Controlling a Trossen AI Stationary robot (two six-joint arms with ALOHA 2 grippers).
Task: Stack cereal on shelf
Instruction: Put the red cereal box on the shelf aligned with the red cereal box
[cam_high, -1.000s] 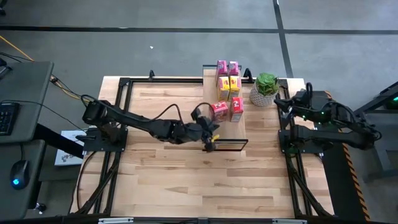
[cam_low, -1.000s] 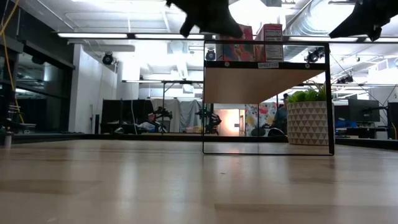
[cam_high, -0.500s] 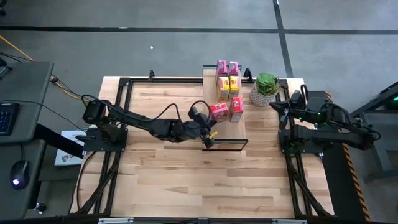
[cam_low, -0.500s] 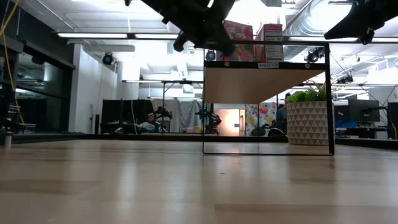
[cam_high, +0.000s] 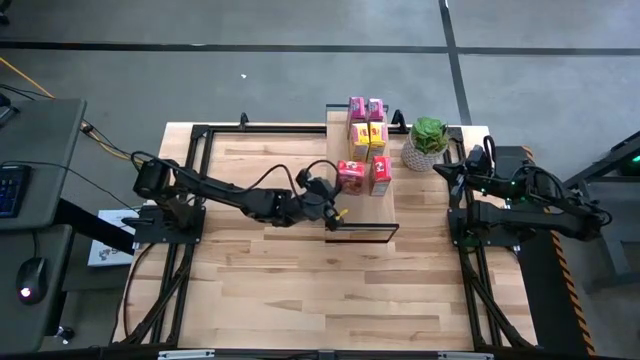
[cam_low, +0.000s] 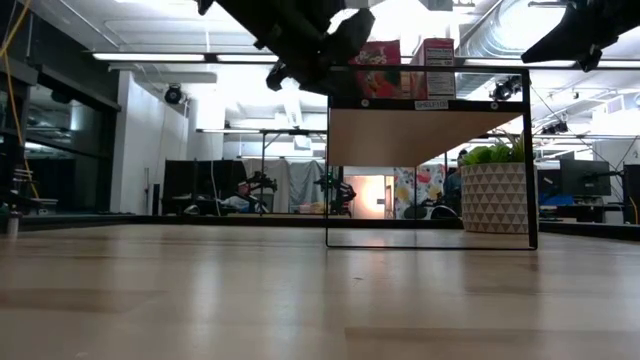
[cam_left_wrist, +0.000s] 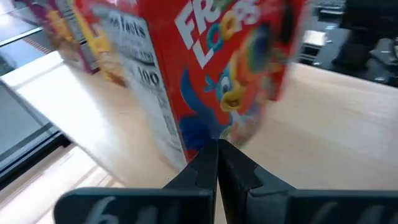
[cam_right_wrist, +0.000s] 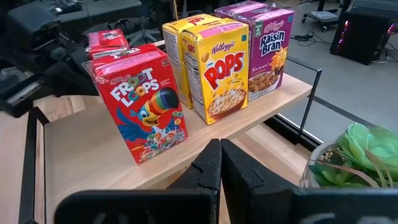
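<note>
Left wrist view puts the upright red Froot Loops cardboard box (cam_left_wrist: 217, 68) dead ahead of my left gripper (cam_left_wrist: 217, 163), whose fingers (cam_left_wrist: 202, 168) are pressed together, empty.

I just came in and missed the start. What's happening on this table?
Small cardboard cereal boxes are being lined up on the raised light-wood shelf. All six stand there: two pink, two yellow, two red. The left claw, fingers together and holding nothing, sits beside the shelf's left edge, facing the nearer red box; the other red box stands beside it. The right claw waits, shut, near the green potted plant.
</note>
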